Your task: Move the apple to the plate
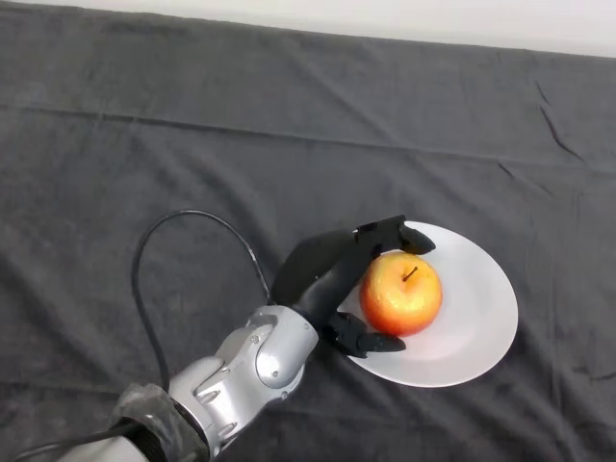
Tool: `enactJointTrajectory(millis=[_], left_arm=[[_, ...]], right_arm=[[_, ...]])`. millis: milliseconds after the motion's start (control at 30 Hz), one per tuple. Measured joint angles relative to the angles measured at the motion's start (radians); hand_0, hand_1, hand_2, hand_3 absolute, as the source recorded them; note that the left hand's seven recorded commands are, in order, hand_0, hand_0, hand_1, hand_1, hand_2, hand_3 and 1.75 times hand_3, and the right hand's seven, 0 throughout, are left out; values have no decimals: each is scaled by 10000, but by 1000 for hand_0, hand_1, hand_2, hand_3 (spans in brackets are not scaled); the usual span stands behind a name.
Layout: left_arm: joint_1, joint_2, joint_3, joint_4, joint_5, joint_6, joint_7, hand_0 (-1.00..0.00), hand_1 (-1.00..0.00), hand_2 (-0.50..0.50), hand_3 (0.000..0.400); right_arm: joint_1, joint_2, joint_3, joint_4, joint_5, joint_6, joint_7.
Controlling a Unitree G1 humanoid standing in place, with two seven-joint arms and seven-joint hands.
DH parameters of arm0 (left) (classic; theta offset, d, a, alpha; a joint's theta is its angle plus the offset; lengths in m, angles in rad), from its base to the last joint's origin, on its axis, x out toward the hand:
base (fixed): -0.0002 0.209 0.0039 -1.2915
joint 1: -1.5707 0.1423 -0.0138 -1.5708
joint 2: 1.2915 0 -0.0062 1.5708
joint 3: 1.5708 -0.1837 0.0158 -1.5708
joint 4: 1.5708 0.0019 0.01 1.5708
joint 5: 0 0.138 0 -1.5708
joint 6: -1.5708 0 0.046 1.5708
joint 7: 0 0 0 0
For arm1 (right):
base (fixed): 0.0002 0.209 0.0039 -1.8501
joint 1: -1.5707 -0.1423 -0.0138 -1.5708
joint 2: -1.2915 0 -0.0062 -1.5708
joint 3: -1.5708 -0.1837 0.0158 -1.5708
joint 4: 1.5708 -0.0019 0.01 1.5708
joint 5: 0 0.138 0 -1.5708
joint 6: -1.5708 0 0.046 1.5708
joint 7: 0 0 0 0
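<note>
A red and yellow apple with a short stem sits on the left part of a white plate at the lower right of the head view. My left hand reaches in from the lower left and wraps the apple's left side. Its fingers curl over the apple's far side and the thumb curls under its near side, both over the plate's rim. The apple's left flank is visible beside the hand.
A dark grey cloth covers the whole table, with creases at the right. A pale strip runs along the table's far edge.
</note>
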Motion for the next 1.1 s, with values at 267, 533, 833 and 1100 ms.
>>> enactJointTrajectory(millis=[267, 533, 833, 1100], left_arm=[[-435, 12, -361, 177, -103, -60, 81, 0, 0, 0, 0], [-587, 122, -356, 176, -291, -75, 80, 0, 0, 0, 0], [-598, 551, -45, 85, -413, -245, 83, 0, 0, 0, 0], [-596, 1303, 1182, -690, -744, -450, 140, 0, 0, 0, 0]], right_arm=[[0, -3, -1, 6, -2, -1, 0], [-1, -3, -2, 6, -4, -1, 0], [-1, -3, -2, 6, -6, -1, 0], [2, -3, -3, 5, -6, -1, 0]])
